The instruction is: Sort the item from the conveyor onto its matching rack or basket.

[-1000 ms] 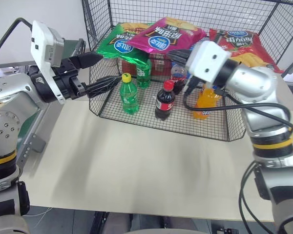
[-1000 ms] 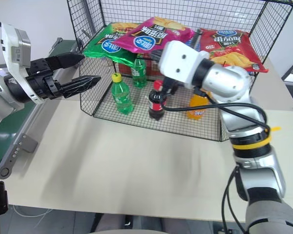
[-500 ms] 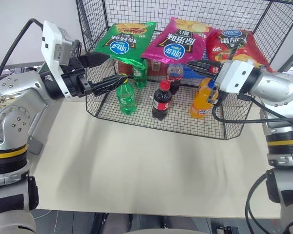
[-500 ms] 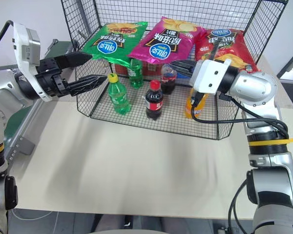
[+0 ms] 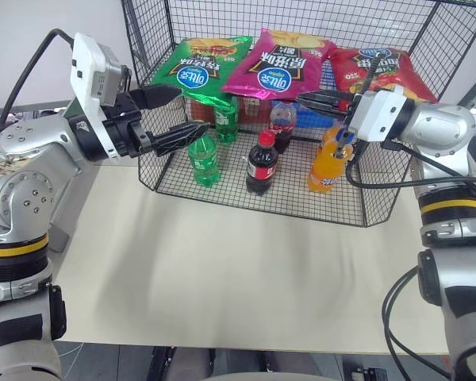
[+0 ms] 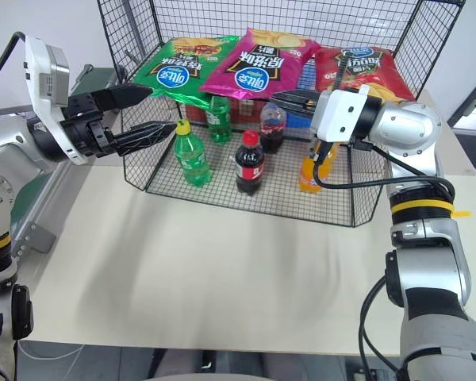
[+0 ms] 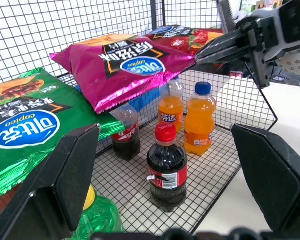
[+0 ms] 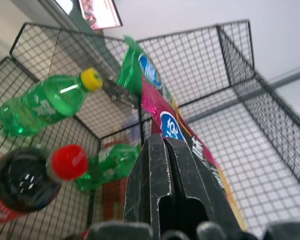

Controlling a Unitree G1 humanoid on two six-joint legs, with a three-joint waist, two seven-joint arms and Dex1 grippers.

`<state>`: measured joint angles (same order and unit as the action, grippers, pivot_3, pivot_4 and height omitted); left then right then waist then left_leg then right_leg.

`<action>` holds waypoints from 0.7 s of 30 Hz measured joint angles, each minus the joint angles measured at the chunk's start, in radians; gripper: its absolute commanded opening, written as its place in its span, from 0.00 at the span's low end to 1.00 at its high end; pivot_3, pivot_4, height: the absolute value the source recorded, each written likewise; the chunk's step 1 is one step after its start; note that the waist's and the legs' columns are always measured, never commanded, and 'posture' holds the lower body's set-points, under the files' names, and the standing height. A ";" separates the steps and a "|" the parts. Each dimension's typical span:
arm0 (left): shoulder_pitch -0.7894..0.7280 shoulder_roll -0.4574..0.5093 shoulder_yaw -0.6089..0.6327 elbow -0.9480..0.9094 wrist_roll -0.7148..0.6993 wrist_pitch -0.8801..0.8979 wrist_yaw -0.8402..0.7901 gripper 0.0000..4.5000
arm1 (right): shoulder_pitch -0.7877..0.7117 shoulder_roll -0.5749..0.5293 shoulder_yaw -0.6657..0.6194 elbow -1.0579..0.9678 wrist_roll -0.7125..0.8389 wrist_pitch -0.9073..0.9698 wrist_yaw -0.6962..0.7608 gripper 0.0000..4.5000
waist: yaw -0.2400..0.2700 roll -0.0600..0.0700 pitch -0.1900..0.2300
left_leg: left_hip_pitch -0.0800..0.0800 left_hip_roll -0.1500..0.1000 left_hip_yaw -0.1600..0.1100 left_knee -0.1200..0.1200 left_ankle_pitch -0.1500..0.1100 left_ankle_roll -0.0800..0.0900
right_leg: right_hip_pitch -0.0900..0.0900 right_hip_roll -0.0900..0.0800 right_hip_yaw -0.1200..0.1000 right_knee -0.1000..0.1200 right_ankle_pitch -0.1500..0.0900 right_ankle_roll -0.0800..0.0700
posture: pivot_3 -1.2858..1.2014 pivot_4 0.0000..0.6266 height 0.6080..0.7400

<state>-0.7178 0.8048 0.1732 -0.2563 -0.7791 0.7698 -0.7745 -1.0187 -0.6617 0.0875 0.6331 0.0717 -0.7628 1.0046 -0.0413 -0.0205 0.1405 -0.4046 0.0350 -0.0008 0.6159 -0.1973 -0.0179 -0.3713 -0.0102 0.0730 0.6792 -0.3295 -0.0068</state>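
- Pink chip bag (image 5: 280, 65): shiny crinkled foil, blue oval logo, propped up on the upper wire tier of the black mesh rack (image 5: 381, 208), between the green chip bag (image 5: 197, 67) and the red chip bag (image 5: 375, 70).
- Right gripper (image 5: 304, 99): black fingers pressed together, nothing between them, tips just beside the pink bag's lower right corner; whether they touch it cannot be told.
- Left gripper (image 5: 192, 111): tapered black fingers spread wide, empty, at the rack's left wall by the green bag.
- Lower tier: green soda bottle (image 5: 203, 155), cola bottle (image 5: 261, 164), orange soda bottle (image 5: 328, 157), all upright plastic.
- Left wrist view reveals a second orange bottle (image 7: 171, 108) behind.
- Conveyor (image 6: 101, 77): dark green strip behind the left gripper.
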 measured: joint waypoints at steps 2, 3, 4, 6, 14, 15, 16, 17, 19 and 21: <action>0.004 0.000 0.001 -0.005 0.000 0.002 0.000 1.00 | 0.000 -0.010 -0.001 -0.001 0.005 0.000 0.011 0.35 | 0.000 0.000 0.000 | 0.000 0.000 0.000 0.000 0.000 0.000 | 0.000 0.000 0.000 0.000 0.000 0.000 | 0.52 0.24 1.00; 0.006 0.000 0.001 -0.006 0.000 0.003 0.000 1.00 | 0.001 -0.017 -0.001 -0.005 0.010 0.001 0.018 0.43 | 0.000 0.000 0.000 | 0.000 0.000 0.000 0.000 0.000 0.000 | 0.000 0.000 0.000 0.000 0.000 0.000 | 0.52 0.24 1.00; 0.009 0.001 0.002 -0.007 0.000 0.005 0.000 1.00 | 0.005 -0.025 -0.003 -0.019 0.017 0.006 0.022 0.51 | -0.001 0.000 0.000 | 0.000 0.000 0.000 0.000 0.000 0.000 | 0.000 0.000 0.000 0.000 0.000 0.000 | 0.52 0.24 1.00; 0.011 0.008 0.003 -0.006 0.000 0.008 -0.003 1.00 | 0.025 -0.041 -0.008 -0.070 0.036 0.032 0.032 0.65 | 0.000 0.000 0.000 | 0.000 0.000 0.000 0.000 0.000 0.000 | 0.000 0.000 0.000 0.001 0.000 0.000 | 0.52 0.24 1.00; 0.105 0.104 0.036 -0.004 0.023 0.037 -0.018 1.00 | 0.267 -0.124 -0.078 -0.585 0.200 0.449 -0.026 0.99 | 0.002 0.000 0.000 | 0.000 0.002 -0.002 0.000 0.000 0.000 | 0.000 0.000 0.000 0.002 0.000 0.000 | 0.52 0.24 1.00; 0.115 0.120 0.046 0.002 0.033 0.038 -0.020 1.00 | 0.300 -0.135 -0.093 -0.662 0.235 0.547 -0.056 0.99 | 0.003 0.000 0.000 | 0.000 0.002 -0.002 0.000 0.000 0.000 | 0.000 0.000 0.000 0.002 0.000 0.000 | 0.52 0.24 1.00; 0.119 0.134 0.052 0.004 0.041 0.037 -0.021 1.00 | 0.324 -0.146 -0.109 -0.725 0.272 0.643 -0.088 0.99 | 0.004 0.001 0.000 | -0.001 0.002 -0.002 0.000 0.000 0.000 | 0.000 0.000 -0.001 0.002 0.000 0.000 | 0.52 0.24 1.00; 0.124 0.153 0.067 0.007 0.052 0.036 -0.023 1.00 | 0.346 -0.165 -0.131 -0.816 0.322 0.776 -0.132 0.99 | 0.005 0.001 0.000 | 0.000 0.002 -0.002 0.000 0.000 0.000 | 0.000 0.000 -0.001 0.002 0.000 0.000 | 0.52 0.24 1.00; 0.122 0.167 0.085 0.010 0.069 0.030 -0.022 1.00 | 0.358 -0.185 -0.168 -0.919 0.370 0.930 -0.192 0.99 | 0.007 0.001 0.000 | 0.000 0.001 -0.002 0.000 0.000 0.000 | 0.000 -0.001 -0.001 0.000 0.000 0.000 | 0.52 0.24 1.00; 0.120 0.170 0.086 0.016 0.075 0.022 -0.022 1.00 | 0.363 -0.194 -0.192 -0.975 0.384 1.010 -0.235 0.99 | 0.008 0.001 0.000 | 0.001 0.000 -0.002 0.000 0.000 0.000 | 0.000 -0.001 0.000 -0.002 0.000 0.000 | 0.52 0.24 1.00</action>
<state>-0.5977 0.9750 0.2587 -0.2405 -0.7041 0.7918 -0.7968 -0.6558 -0.8553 -0.1044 -0.3420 0.4552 0.2474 0.7696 -0.0332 -0.0200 0.1406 -0.4040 0.0351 -0.0024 0.6163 -0.1975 -0.0175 -0.3712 -0.0111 0.0727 0.6770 -0.3298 -0.0063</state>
